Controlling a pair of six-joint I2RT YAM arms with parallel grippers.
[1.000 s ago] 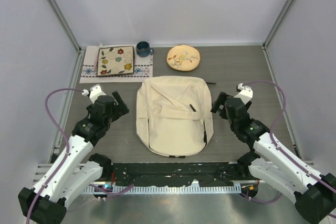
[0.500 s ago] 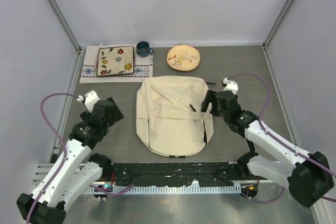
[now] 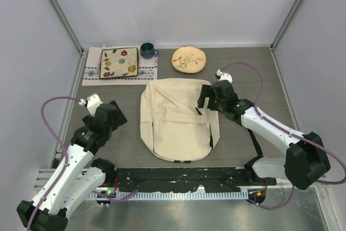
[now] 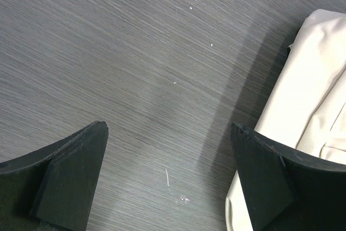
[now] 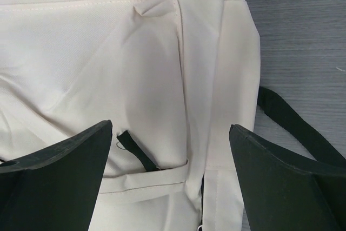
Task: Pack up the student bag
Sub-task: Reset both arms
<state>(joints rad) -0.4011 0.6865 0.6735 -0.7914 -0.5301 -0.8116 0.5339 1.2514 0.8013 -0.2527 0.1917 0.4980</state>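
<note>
The student bag (image 3: 175, 120), a cream fabric backpack, lies flat in the middle of the table. My right gripper (image 3: 204, 97) hovers open over its upper right corner. In the right wrist view the cream fabric (image 5: 108, 52) fills the space between the wide-apart jaws of the right gripper (image 5: 170, 128), with a black zipper pull (image 5: 138, 152) near the left jaw and a black strap (image 5: 292, 120) on the table to the right. My left gripper (image 3: 120, 113) stands open over bare table left of the bag. The left wrist view shows the left gripper (image 4: 168, 128) with the bag's edge (image 4: 319, 79) by its right jaw.
Along the back edge sit a square floral plate (image 3: 118, 62) on a patterned cloth (image 3: 91, 74), a blue mug (image 3: 147, 50) and a round yellowish plate (image 3: 188, 59). White walls close in the sides and back.
My right arm has reached forward and to the left, bringing its open gripper from beside the bag to over its upper right corner. The left arm drew back slightly, then held still.
</note>
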